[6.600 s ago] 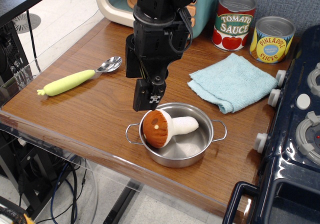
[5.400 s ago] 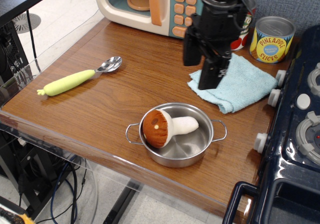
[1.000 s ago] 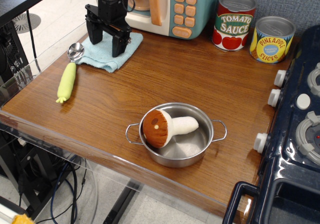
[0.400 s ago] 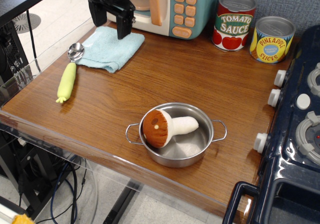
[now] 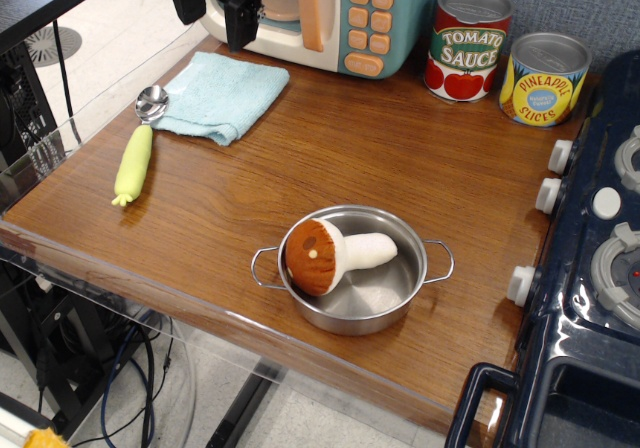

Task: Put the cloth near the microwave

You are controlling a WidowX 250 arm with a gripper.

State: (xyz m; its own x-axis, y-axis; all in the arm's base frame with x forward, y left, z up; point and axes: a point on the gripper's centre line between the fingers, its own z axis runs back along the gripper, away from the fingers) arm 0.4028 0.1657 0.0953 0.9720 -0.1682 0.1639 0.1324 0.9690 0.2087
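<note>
The light blue cloth (image 5: 222, 95) lies flat on the wooden table at the back left, right in front of the toy microwave (image 5: 330, 13) with its teal panel and orange buttons. My black gripper (image 5: 213, 13) hangs above the cloth's far edge, in front of the microwave's left side. It is open, its two fingers spread apart with nothing between them, clear of the cloth.
A spoon with a green handle (image 5: 137, 149) lies touching the cloth's left edge. A steel pot (image 5: 353, 270) holding a plush mushroom (image 5: 328, 254) stands near the front. Tomato sauce (image 5: 469, 43) and pineapple (image 5: 543, 79) cans stand at the back right, by the dark blue stove (image 5: 590, 258).
The gripper carried the cloth from the right side to the left, set it by the microwave, let go, and rose up and away. The spoon was pushed aside.
</note>
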